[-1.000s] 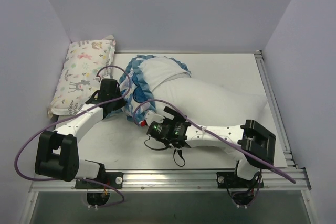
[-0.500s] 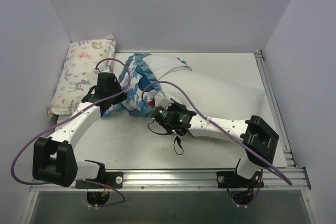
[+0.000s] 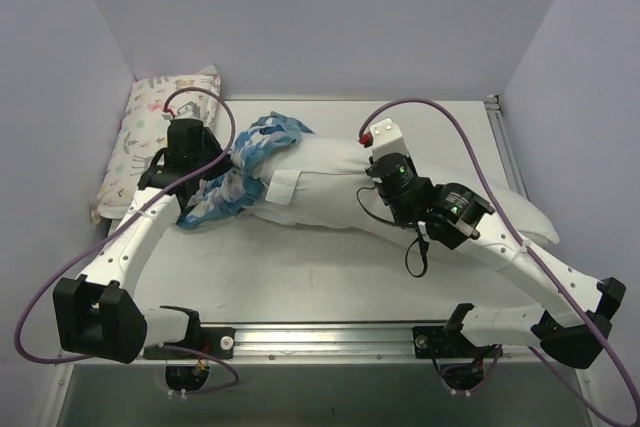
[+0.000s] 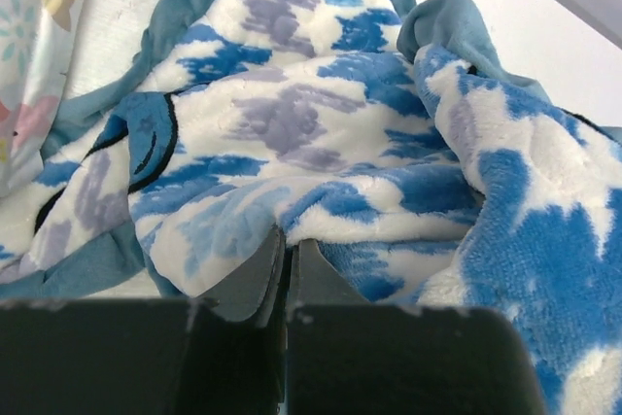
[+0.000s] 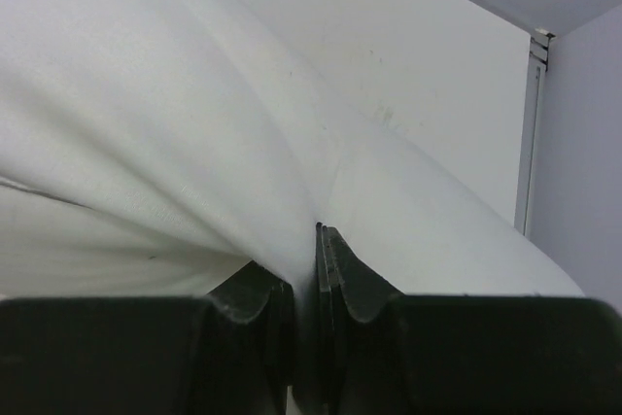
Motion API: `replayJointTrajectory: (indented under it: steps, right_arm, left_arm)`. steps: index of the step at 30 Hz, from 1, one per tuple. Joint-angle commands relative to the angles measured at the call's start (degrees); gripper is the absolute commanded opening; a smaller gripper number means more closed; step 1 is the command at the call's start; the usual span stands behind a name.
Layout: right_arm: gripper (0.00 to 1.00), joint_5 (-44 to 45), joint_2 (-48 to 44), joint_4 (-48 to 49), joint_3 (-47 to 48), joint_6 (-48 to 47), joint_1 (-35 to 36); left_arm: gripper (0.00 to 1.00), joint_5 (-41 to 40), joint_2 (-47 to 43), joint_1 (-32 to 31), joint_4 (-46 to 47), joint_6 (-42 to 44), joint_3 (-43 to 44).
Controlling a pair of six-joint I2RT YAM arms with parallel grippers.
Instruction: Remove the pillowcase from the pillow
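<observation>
Toward ten o'clock on the desk (image 3: 300,267), the pillowcase (image 3: 250,152) lies bunched in a rumpled heap of blue-and-white print and ruffled trim. It is gathered around the nine o'clock end of the pillow (image 3: 330,192). The pillow's white body stretches from there across the middle and out toward four o'clock. The left gripper (image 4: 284,264) has its jaws nearly together, nipping a fold of the plush print close to the blue trim. The right gripper (image 5: 303,274) is likewise narrow, pinching a ridge of plain white cloth on the pillow's upper side, about midway along it.

Both pieces look light and very soft. The pillowcase is fleecy and drapes in loose folds, so it should follow a pull but will stretch and bunch rather than slide cleanly. A pinch on a single layer near the ruffled hem looks like the best hold, since a thick wad could slip out of the jaws. The pillow is plump and yielding, and its smooth cover may creep between the fingers under tension, so a deep bite on a gathered ridge seems wise. A small animal-print pillow (image 3: 150,137) sits at nine o'clock, just beside the heap.
</observation>
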Motion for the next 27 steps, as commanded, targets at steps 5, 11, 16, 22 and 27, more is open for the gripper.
replayJointTrajectory:
  steps: [5,11,16,22,27]
  right_arm:
    - [0.0,5.8,-6.1,-7.6,6.2,3.1,-4.6]
    - [0.0,0.1,-9.4,-7.7,9.6,4.5,-6.3]
    - [0.0,-6.9,-11.0,-7.3,13.9,5.2,-8.2]
    - [0.0,-6.7,-12.2,-7.3,15.9,5.1,-8.3]
    - [0.0,-6.3,-11.9,-6.9,18.1,5.1,-8.4]
  left_arm:
    - [0.0,-6.4,1.6,3.2,-2.0,1.3,2.3]
    - [0.0,-6.8,4.5,3.1,-1.7,1.7,2.0]
    - [0.0,-5.8,8.3,3.1,0.7,0.1,0.5]
    - [0.0,-5.2,10.7,3.1,3.9,-0.7,-2.5]
    - [0.0,-3.4,10.9,3.0,5.6,-0.9,-4.2]
